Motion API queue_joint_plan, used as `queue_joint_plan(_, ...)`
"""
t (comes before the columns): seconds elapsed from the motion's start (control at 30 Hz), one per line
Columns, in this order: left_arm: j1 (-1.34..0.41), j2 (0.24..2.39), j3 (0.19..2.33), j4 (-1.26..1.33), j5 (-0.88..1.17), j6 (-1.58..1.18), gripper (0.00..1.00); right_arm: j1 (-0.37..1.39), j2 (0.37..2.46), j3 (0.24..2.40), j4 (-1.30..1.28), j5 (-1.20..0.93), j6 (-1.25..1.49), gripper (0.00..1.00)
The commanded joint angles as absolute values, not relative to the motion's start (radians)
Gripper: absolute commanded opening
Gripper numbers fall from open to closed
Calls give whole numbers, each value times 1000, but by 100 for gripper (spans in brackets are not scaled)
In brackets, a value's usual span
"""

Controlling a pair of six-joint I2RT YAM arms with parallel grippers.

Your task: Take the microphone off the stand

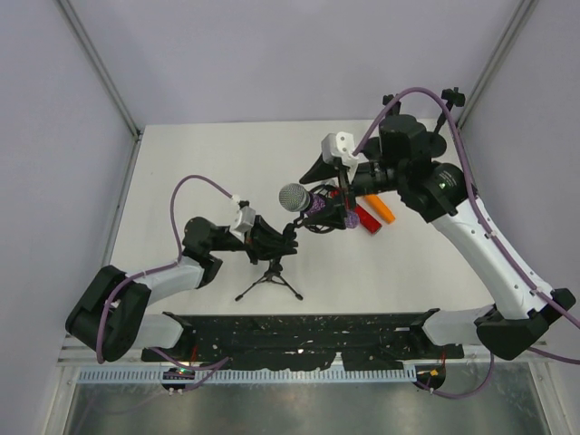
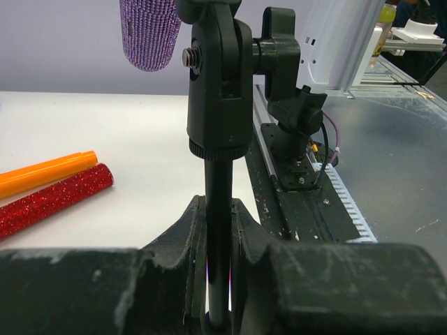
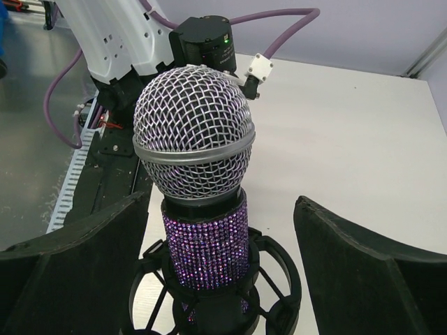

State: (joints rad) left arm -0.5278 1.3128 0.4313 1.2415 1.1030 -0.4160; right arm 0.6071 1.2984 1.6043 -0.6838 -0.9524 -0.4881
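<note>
- Purple sequins are covering the body of the microphone (image 3: 206,244), and a silver mesh head is topping it. It is sitting in the black clip (image 3: 279,279) at the top of the stand (image 1: 270,272), above the white table (image 1: 199,163).
- Seen from the top camera, the microphone is tilted steeply, head up. Its mesh head is pointing toward the left arm's side and its body is running toward the right arm.
- The left pincer (image 2: 218,230) is clamping the thin black pole of the stand just under the swivel joint, its two fingers (image 2: 185,237) pressing on either side of the pole.
- The stand's tripod legs are spreading on the table, on the near-edge side of the left pincer.
- The right pincer (image 3: 220,202) is standing wide apart, with one finger on each side of the microphone body. Clear gaps are showing between the pads (image 3: 84,258) and the sequins, so in the wrist view it is not touching the microphone.
- An orange marker (image 1: 384,210) and a red glitter tube (image 1: 367,220) are lying side by side on the table. They are touching or nearly so, beneath the right arm's wrist and beyond the stand.
</note>
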Motion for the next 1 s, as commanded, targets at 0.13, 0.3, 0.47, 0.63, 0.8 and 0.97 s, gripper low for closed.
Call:
queue_joint_plan(0.13, -535, 1296, 457, 1413, 1071, -413, 0, 647, 1313, 1634, -704, -911, -540, 74)
queue_joint_plan(0.3, -534, 1298, 460, 1407, 1069, -411, 1, 658, 1322, 1649, -721, -899, -558, 48)
queue_joint_plan(0.47, -534, 1308, 469, 1399, 1066, -410, 22, 660, 1316, 1674, -723, -897, -555, 26)
queue_joint_plan(0.63, -532, 1312, 480, 1388, 1063, -410, 80, 660, 1305, 1695, -719, -885, -549, 18)
queue_joint_plan(0.8, -514, 1302, 494, 1368, 1057, -422, 98, 660, 1295, 1709, -709, -884, -531, 14)
queue_joint_plan(0.97, -465, 1261, 551, 1322, 1074, -480, 100, 660, 1287, 1694, -680, -859, -500, 13)
